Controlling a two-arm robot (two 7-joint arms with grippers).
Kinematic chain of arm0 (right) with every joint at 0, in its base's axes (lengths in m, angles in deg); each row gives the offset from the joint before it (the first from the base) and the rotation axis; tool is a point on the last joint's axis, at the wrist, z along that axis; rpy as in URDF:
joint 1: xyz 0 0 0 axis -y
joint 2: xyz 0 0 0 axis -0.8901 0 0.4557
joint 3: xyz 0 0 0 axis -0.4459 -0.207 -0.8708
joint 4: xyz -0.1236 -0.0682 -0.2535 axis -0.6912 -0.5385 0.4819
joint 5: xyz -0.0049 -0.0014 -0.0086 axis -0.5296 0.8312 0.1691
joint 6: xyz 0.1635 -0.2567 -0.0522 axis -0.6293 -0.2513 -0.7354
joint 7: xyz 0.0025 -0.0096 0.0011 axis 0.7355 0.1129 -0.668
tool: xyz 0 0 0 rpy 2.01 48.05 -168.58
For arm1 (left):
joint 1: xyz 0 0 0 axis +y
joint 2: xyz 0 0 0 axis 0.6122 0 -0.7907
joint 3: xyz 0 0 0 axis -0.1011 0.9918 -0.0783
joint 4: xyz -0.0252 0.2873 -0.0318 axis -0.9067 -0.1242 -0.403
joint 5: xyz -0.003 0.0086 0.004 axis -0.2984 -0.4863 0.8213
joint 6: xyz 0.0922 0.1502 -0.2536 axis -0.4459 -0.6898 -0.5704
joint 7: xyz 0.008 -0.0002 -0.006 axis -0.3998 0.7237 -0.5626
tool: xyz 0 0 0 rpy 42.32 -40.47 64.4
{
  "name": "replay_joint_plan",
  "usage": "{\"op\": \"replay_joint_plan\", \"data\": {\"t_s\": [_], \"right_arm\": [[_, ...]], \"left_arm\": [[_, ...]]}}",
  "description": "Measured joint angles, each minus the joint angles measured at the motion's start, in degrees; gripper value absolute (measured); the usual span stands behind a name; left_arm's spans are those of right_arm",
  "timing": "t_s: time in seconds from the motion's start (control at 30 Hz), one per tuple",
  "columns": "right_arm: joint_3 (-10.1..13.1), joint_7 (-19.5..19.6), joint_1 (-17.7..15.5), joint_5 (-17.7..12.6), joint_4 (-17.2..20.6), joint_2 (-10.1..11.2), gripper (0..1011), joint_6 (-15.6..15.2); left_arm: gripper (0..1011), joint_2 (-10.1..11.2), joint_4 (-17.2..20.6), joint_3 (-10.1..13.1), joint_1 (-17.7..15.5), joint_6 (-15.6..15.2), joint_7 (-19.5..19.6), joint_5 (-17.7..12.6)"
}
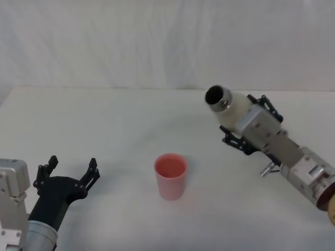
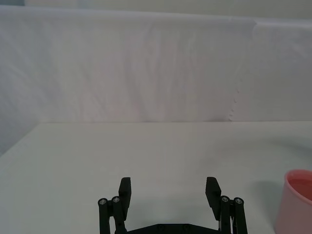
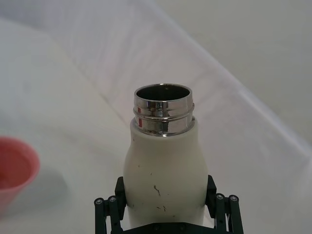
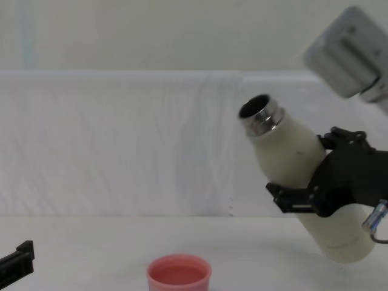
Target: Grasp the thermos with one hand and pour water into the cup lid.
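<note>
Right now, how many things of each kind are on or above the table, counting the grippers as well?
Thermos: 1, cream-white thermos, held tilted in the air by the right gripper, its open neck toward the cup side.
Cup lid: 1, pink cup lid, upright on the table.
Grippers: 2, the right one holding the thermos and the left gripper open and empty.
Total: 4.

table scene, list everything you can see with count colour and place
thermos: 1, cream-white with open steel neck, held above the table on the robot's right, tilted with its mouth toward the cup lid
cup lid: 1, pink, upright on the table near the middle
table: 1, white cloth cover
backdrop: 1, white, behind the table
right gripper: 1, black, shut on the thermos
left gripper: 1, black, open, low at the robot's left
</note>
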Motion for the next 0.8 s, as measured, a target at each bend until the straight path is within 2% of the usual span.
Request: {"op": "replay_joint_plan", "data": {"t_s": [0.07,0.17,0.23,0.3,0.43,0.73,0.8], "right_arm": [[1.2,0.3,-0.3,-2.9,-0.5,-0.8,957,0.5],[2.3,0.4,-0.4,-5.5,-1.0,-1.6,957,0.9],[3.3,0.5,-0.4,-8.6,-1.8,-2.5,957,1.1],[3.6,0.5,-0.3,-9.4,-2.1,-2.8,957,1.3],[5.0,0.4,0.5,-14.4,-4.2,-4.1,957,2.2],[6.0,-0.7,3.0,-21.1,-8.9,-5.4,957,4.0],[6.1,-0.9,3.3,-21.7,-9.3,-5.6,957,4.2]], "left_arm": [[1001,0.0,0.0,0.0,0.0,0.0,0.0,0.0],[1001,0.0,0.0,0.0,0.0,0.0,0.0,0.0],[1001,0.0,0.0,0.0,0.0,0.0,0.0,0.0],[1001,0.0,0.0,0.0,0.0,0.0,0.0,0.0],[1001,0.0,0.0,0.0,0.0,0.0,0.0,0.0],[1001,0.0,0.0,0.0,0.0,0.0,0.0,0.0],[1001,0.0,0.0,0.0,0.0,0.0,0.0,0.0]]}}
